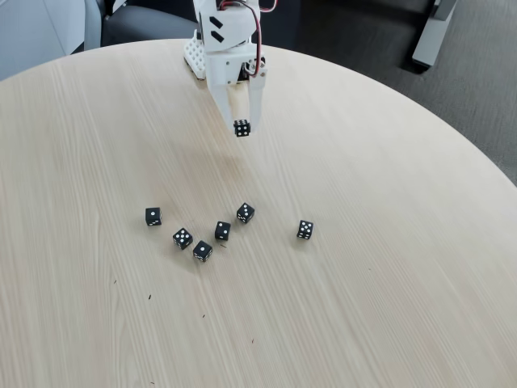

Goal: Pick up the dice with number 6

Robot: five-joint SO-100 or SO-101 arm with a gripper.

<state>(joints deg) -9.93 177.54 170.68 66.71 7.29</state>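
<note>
In the fixed view your white plastic two-finger gripper [242, 127] hangs above the round, pale wood-grain tabletop [388, 267], and its fingers [257, 105] are closed narrowly on a small black cube die with white pips [241, 128], pinched right at the fingertips. That die sits between the two fingers, clear of the tabletop, with a soft shadow on the wood just below and in front of it. The face turned toward the camera carries several pips, but they are too small for you to count with any certainty, so you cannot confirm from here that it is the six. Well below the fingers, nearer the camera, six more black dice lie loose on the tabletop. Almost straight below the fingertips is one die [245, 212], tilted a little, with another [222, 231] just down and left of it. Further left of the fingers' line you have a die showing a single pip [153, 216], then one showing five pips [182, 238], and another die [202, 251] lying close beside that one, lowest of the group. Off to the right of the fingers' line, apart from the cluster, sits a lone die [304, 229]. Red wires [258, 48] run down the arm's white body above the fingers.
</note>
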